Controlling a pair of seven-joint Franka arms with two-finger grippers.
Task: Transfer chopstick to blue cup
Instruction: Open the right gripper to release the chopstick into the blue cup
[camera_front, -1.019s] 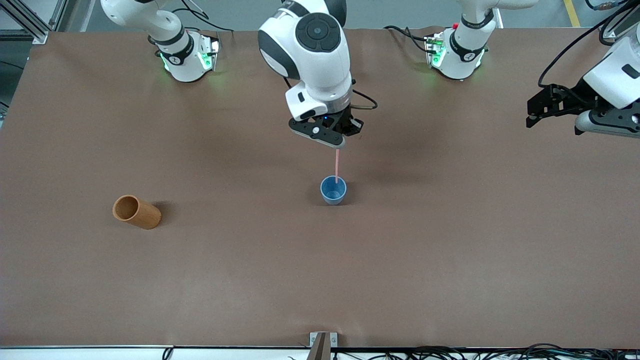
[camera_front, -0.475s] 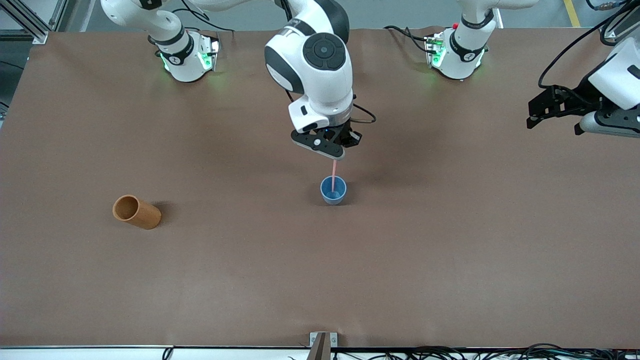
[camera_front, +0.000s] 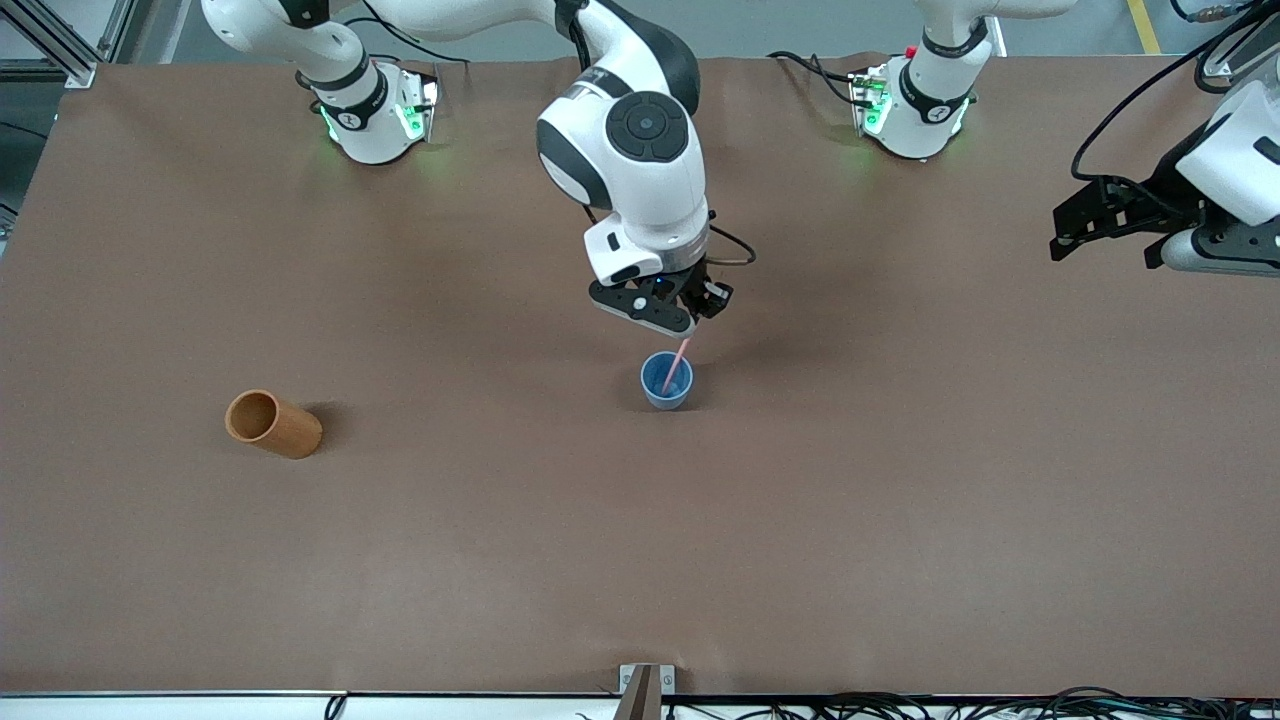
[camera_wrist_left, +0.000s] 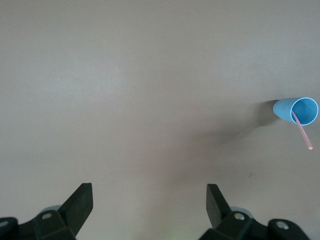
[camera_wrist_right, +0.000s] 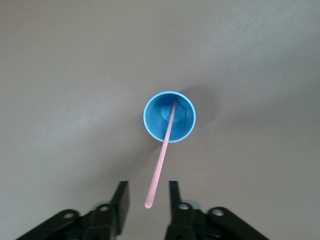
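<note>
Front view: my right end effector (camera_front: 690, 322) hangs over the blue cup (camera_front: 666, 381); left end effector (camera_front: 1085, 220) waits, released. Right wrist view: fingers parted, chopstick (camera_wrist_right: 162, 152) free, tip in cup, leaning on rim. Left wrist view: same lean (camera_wrist_left: 302, 131). Risk: retreating fingers clip it, tipping the light cup.

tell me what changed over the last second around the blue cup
The right gripper came lower over the small blue-grey cup, carrying the thin pink chopstick down into it, then opened and let go. The chopstick now leans on the cup's rim, its tip on the bottom, free between the parted fingers. The left gripper waits open as before; the orange-brown cylindrical cup lies where it was.
</note>
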